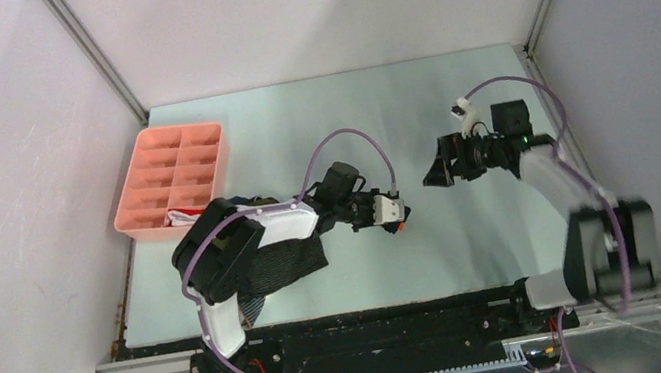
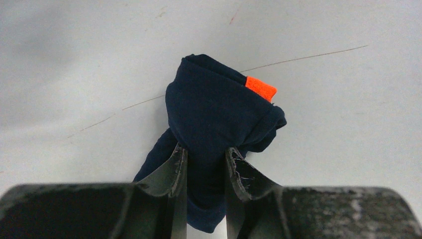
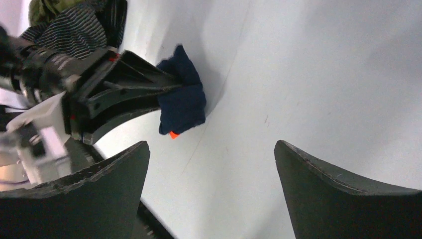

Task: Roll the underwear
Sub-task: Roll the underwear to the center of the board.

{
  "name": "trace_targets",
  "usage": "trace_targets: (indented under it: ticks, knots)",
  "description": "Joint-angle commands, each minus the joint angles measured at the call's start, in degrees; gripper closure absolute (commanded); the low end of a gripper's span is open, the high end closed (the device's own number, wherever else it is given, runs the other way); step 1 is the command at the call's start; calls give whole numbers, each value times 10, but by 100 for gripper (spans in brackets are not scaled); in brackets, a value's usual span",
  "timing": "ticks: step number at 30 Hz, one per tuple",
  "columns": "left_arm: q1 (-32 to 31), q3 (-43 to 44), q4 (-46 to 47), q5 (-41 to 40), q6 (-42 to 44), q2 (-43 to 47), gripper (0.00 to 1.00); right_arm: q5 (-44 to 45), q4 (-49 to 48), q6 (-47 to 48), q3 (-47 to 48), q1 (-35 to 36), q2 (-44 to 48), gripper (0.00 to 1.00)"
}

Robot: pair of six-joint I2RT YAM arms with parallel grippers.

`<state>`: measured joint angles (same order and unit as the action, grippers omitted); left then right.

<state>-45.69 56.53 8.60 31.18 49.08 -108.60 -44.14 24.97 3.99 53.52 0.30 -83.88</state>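
Note:
A rolled navy underwear (image 2: 214, 109) with an orange band (image 2: 260, 88) is pinched between the fingers of my left gripper (image 2: 205, 152), just above the table. From above, that left gripper (image 1: 396, 216) sits mid-table. In the right wrist view the same navy bundle (image 3: 184, 94) pokes out of the left gripper's fingers (image 3: 129, 84). My right gripper (image 3: 211, 149) stands wide open with nothing in it. It hovers a little to the right of the bundle (image 1: 436, 172). More underwear, dark grey striped (image 3: 74, 27) and olive green (image 3: 50, 7), lies in a pile (image 1: 284, 265) under the left arm.
A pink compartment tray (image 1: 168, 163) stands at the far left of the table, with a red and white piece (image 1: 184, 214) in its near corner. Walls close in on both sides of the table.

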Motion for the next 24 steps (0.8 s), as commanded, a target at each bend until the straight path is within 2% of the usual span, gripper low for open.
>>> trace_targets:
  ticks: [1, 5, 6, 10, 12, 14, 16, 18, 24]
  knots:
    - [-7, -13, -278, 32, -54, -33, 100, 118, -147, 78, -73, 51, 152, 1]
    - [13, 20, -305, 53, -132, -24, 100, 96, -71, 136, -81, 78, 197, 1]
    - [14, 28, -310, 55, -145, -19, 100, 94, -56, 156, -94, 103, 224, 1]
    - [19, 48, -318, 65, -191, -27, 100, 132, -106, 294, -203, 208, 325, 1]
    - [25, 58, -321, 73, -221, -42, 100, 163, -153, 310, -257, 260, 355, 1]
    - [37, 62, -314, 80, -251, -55, 100, 193, -203, 297, -298, 300, 355, 1]
    - [41, 59, -308, 78, -264, -61, 100, 187, -219, 300, -312, 328, 325, 1]
    - [43, 57, -309, 77, -262, -61, 100, 220, -232, 305, -303, 364, 285, 7]
    - [51, 62, -325, 84, -256, -66, 100, 232, -298, 333, -292, 373, 239, 16]
